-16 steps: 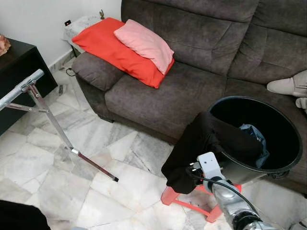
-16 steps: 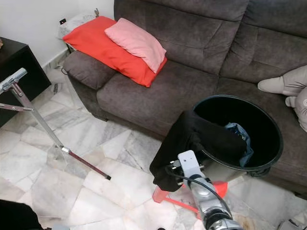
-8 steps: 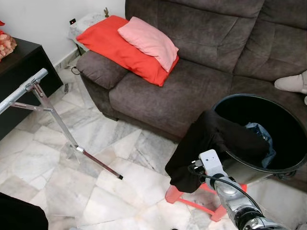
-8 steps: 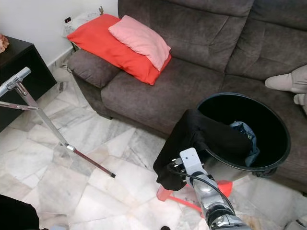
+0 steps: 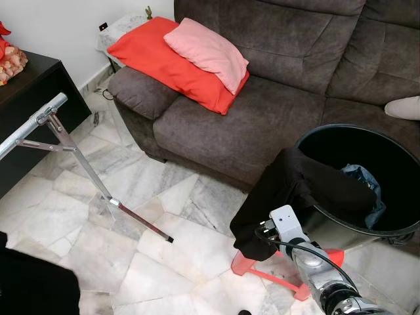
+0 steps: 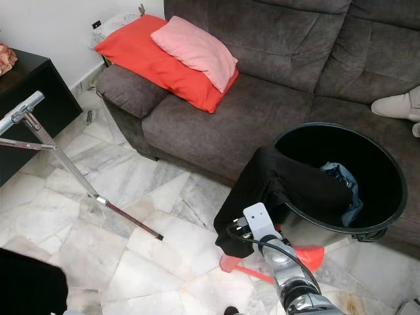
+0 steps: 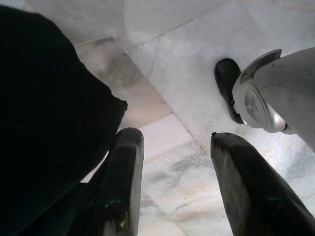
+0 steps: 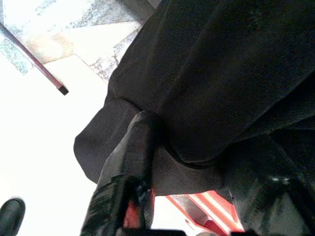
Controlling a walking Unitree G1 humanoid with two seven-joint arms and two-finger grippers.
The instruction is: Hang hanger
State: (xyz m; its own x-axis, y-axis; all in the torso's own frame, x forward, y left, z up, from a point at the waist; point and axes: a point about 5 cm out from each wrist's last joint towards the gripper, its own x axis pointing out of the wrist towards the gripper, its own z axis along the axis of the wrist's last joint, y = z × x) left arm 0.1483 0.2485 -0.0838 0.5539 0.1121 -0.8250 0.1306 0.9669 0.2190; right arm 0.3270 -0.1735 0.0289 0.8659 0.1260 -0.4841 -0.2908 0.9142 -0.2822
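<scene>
A black garment (image 5: 295, 193) hangs over the rim of a round black bin (image 5: 394, 226) and trails down towards the floor. My right arm (image 5: 308, 259) reaches up to the garment's lower hem. In the right wrist view my right gripper (image 8: 202, 142) is open, its fingers (image 8: 133, 162) spread wide with folds of the black cloth lying between them. My left gripper (image 7: 174, 140) hangs open over the marble floor with nothing between its fingers. The metal bar and slanted leg of a clothes rack (image 5: 72, 154) stand at the left.
The bin rests on a red stool (image 5: 275, 275) in front of a brown sofa (image 5: 275, 98) with a red cushion (image 5: 164, 65) and a pink one (image 5: 207, 52). A black cabinet (image 5: 33, 98) is at far left. A dark shape (image 5: 33, 289) sits at lower left.
The camera has shifted a little, so the sofa and rack sit slightly differently in view. My right gripper stays at the garment's hem. The dark shape at lower left takes up more of the picture.
</scene>
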